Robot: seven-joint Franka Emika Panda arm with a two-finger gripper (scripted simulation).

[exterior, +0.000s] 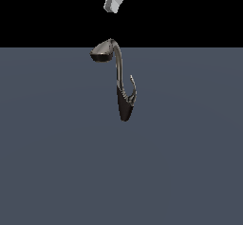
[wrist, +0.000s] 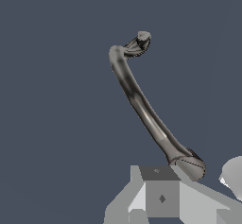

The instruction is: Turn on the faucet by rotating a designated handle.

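Grey floor (exterior: 57,148) surrounds the faucet (exterior: 117,72); fingers (exterior: 112,5) above.

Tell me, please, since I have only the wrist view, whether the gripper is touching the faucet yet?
Observer: No. In the exterior view the gripper hangs above the faucet, with a clear gap over its spout head.
Operator: Thank you. On which side of the neck does the handle sit?
Observer: The handle branches from the base toward the exterior view's right, the side away from the spout head.
Operator: And which way does its tip point?
Observer: Upward, and it ends well below the spout head.
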